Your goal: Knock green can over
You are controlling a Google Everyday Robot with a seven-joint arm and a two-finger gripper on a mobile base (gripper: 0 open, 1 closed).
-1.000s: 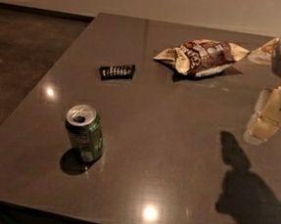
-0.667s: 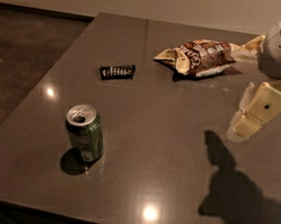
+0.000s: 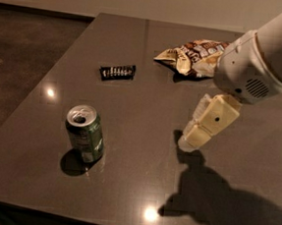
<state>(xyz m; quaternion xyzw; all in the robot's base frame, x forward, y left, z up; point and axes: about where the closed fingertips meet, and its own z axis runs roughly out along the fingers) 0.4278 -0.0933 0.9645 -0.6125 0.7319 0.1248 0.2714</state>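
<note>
Gripper (image 3: 188,140) had travelled from the right edge of the table (image 3: 139,188) toward its middle over the last second, and sat lower, tip angled down and to the left, well above the surface. It was fully open. Its shadow had followed it inward. Green can (image 3: 85,134) was unmoved: upright near the front left corner, well apart from the gripper. Snack bag (image 3: 193,56) and black wrapper (image 3: 117,72) lay undisturbed at the back. Judgement: approach under way, contact not yet made, knock still pending.
</note>
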